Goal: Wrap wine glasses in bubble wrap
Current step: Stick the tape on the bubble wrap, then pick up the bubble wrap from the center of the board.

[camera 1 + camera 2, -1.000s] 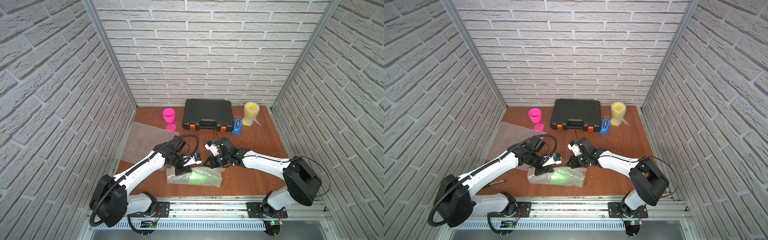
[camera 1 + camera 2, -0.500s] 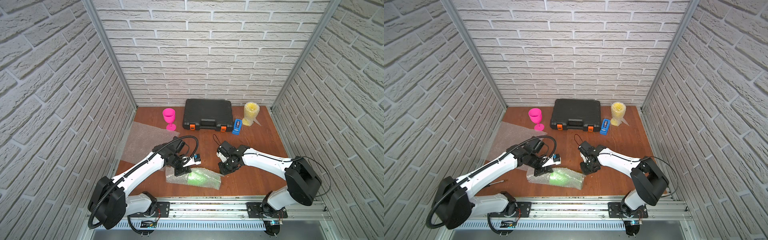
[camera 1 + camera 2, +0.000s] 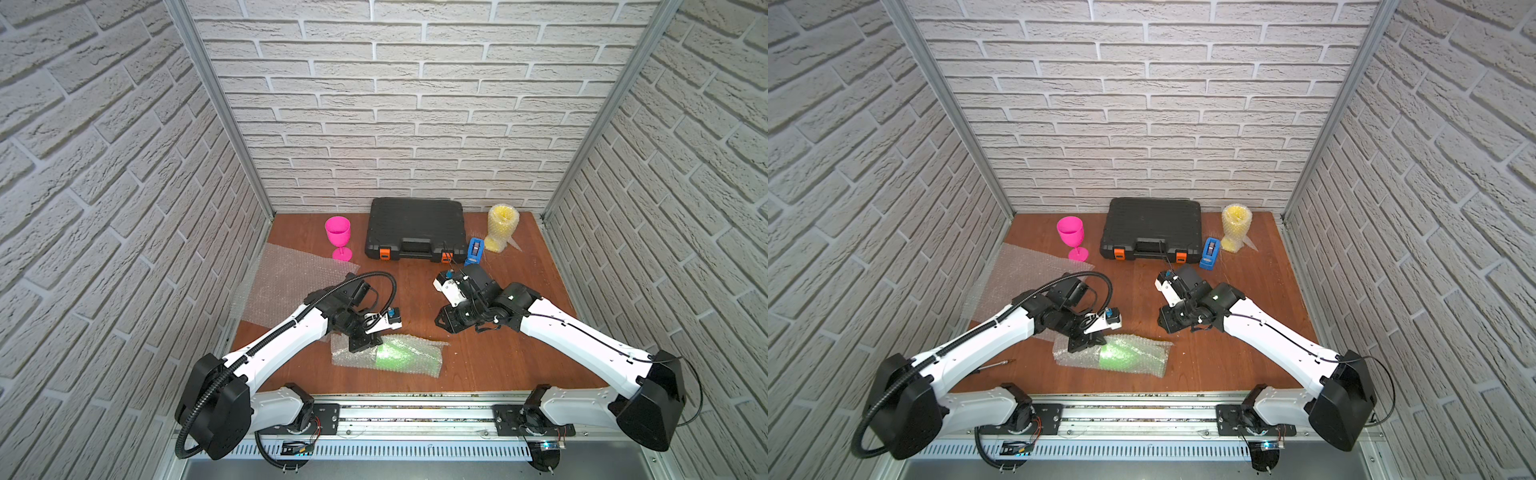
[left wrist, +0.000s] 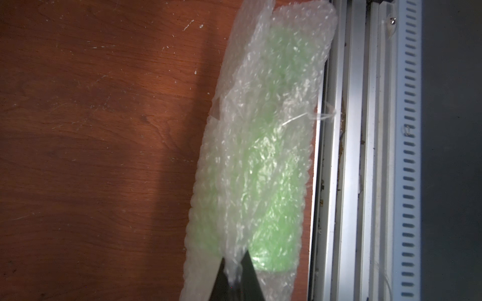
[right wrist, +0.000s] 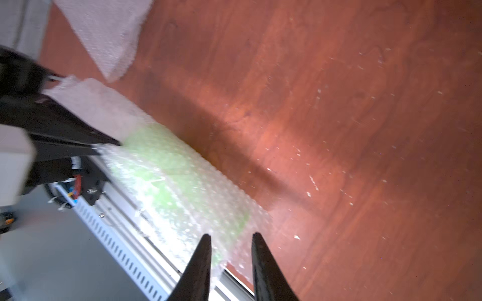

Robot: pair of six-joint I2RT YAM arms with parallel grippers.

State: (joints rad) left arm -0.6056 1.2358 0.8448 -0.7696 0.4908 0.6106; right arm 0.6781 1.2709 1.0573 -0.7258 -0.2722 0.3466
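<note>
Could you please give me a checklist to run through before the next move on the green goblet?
1. Left gripper shut on the bubble wrap: ok.
2. Right gripper open, clear of the bubble wrap: ok.
3. Green goblet inside the bubble wrap: ok.
4. Bubble wrap taped shut: cannot tell.
5. Tape dispenser standing free near the black case: ok.
6. Pink goblet wrapped: not ok, bare.
</note>
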